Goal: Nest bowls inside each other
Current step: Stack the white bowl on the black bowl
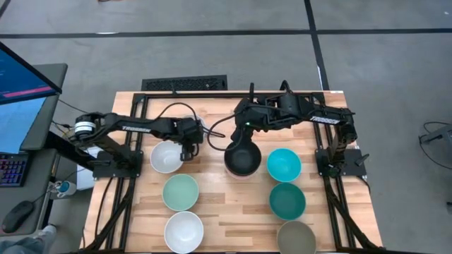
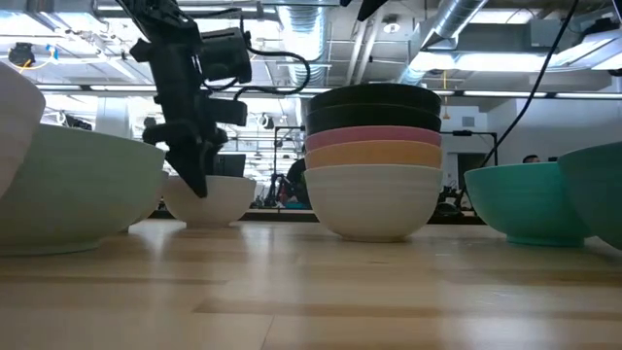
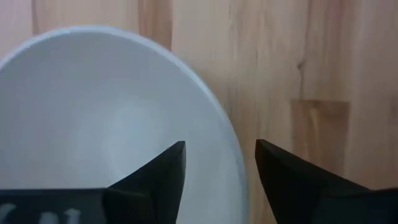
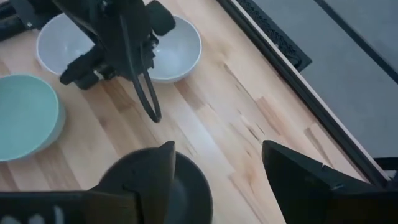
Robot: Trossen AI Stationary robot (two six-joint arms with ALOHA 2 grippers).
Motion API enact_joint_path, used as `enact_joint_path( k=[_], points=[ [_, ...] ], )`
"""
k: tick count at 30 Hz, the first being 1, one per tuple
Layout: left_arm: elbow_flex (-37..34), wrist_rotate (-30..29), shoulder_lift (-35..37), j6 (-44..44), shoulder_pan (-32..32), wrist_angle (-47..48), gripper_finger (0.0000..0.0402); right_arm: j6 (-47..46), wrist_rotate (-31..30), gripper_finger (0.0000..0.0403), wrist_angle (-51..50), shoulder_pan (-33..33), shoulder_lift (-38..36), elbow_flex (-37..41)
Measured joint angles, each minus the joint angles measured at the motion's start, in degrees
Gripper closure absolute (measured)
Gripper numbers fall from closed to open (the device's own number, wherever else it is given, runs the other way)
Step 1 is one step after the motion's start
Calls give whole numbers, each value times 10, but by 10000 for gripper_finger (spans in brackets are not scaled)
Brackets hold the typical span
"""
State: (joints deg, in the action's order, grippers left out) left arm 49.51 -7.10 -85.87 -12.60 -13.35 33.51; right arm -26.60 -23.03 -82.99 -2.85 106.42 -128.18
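Left hand [image 1: 189, 149] open astride white bowl [image 1: 167, 156] rim, right hand [image 1: 244, 135] open above black-topped bowl stack [image 2: 375, 160].

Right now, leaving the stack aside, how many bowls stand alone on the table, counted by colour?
White bowls: 3
Pale green bowl: 1
Teal bowls: 2
Grey-olive bowl: 1
Total: 7 single bowls, beside the one stack with black on top.
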Motion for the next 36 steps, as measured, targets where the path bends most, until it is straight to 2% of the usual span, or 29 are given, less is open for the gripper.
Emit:
enact_joint_path(
  k=[4,9,11,14,18,22,26,31,33,36],
  points=[
    [0,-14,-19,-18,0,6,262,-7,0,138,-14,0,0,0],
    [1,-24,-29,-32,3,4,368,-24,1,138,-18,1,-12,1],
    [9,-29,-28,-44,5,7,391,-35,1,138,-11,3,-26,0],
    [45,-36,-27,-69,14,18,396,-42,0,138,-8,11,-48,0],
    [125,-40,-27,-91,39,85,399,-61,-12,138,-27,27,-86,0],
    [238,-62,-26,-115,94,169,400,-85,-29,138,-74,49,-118,0],
    [355,-70,-26,-170,169,217,401,-85,-28,138,-68,66,-147,19],
    [462,-21,-37,-251,240,211,401,-96,-26,138,-66,96,-181,68],
    [481,6,-53,-263,252,213,401,-110,-25,138,-68,104,-192,88],
    [484,15,-86,-277,261,224,401,-130,-13,138,-65,103,-205,119]
  ],
)
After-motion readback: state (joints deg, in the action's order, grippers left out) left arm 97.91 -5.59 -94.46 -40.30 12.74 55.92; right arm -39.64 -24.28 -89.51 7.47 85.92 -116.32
